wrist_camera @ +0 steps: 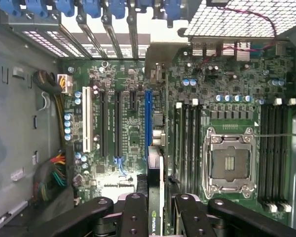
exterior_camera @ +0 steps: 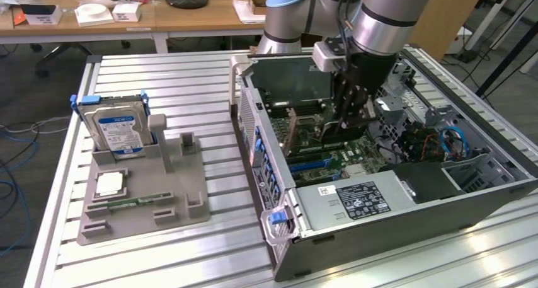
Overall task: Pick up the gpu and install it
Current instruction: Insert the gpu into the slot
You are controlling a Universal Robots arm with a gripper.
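Hand [wrist_camera: 155,210] clamped on the gpu [wrist_camera: 155,170], card held edge-on between both fingers [wrist_camera: 134,215], hanging inside the open computer case [exterior_camera: 278,193] just above the motherboard [wrist_camera: 123,128], lined up with the blue slot [wrist_camera: 148,123].

Hard drive [exterior_camera: 118,129] upright in grey holder [exterior_camera: 143,196] — table [exterior_camera: 168,74].

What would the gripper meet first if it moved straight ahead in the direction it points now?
Probably the blue slot on the motherboard: the gripper holds the gpu edge-on right over it, so the card's edge would touch first. How much gap remains is unclear.
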